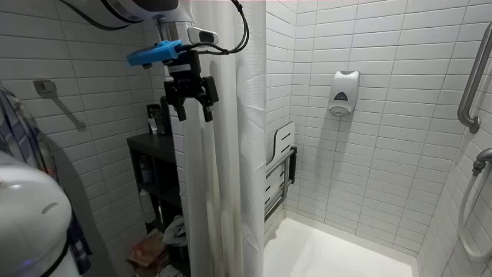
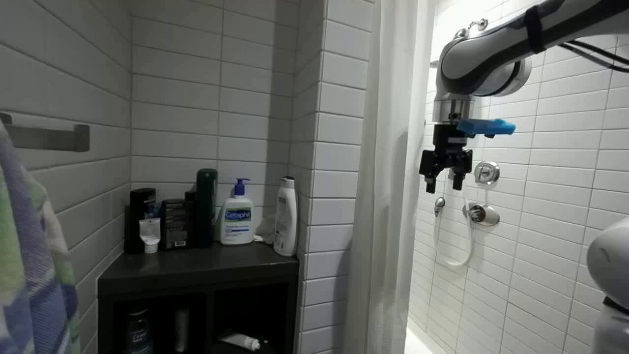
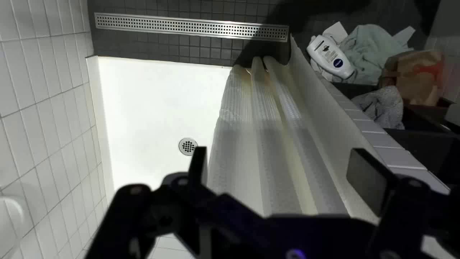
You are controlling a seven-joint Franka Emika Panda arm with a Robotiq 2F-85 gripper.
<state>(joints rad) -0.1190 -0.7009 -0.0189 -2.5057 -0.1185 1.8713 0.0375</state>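
Observation:
My gripper [image 1: 195, 115] hangs with its black fingers pointing down, close to a white shower curtain [image 1: 250, 154]. Its jaws are spread wide and nothing is gripped. In an exterior view the gripper [image 2: 443, 186] appears to the right of the curtain [image 2: 388, 172]. Looking down in the wrist view, folds of the curtain [image 3: 251, 162] fill the space seen between the fingertips of the gripper [image 3: 282, 162]. Whether any fold touches a finger I cannot tell.
A dark shelf [image 2: 196, 265] bears several bottles, among them a pump bottle [image 2: 238, 221]. A soap dispenser [image 1: 344, 92], folded seat [image 1: 278, 173] and grab bar [image 1: 474, 80] are on the shower walls. A tiled wall end [image 2: 339, 147] stands beside the curtain; a towel [image 2: 34, 236] hangs left.

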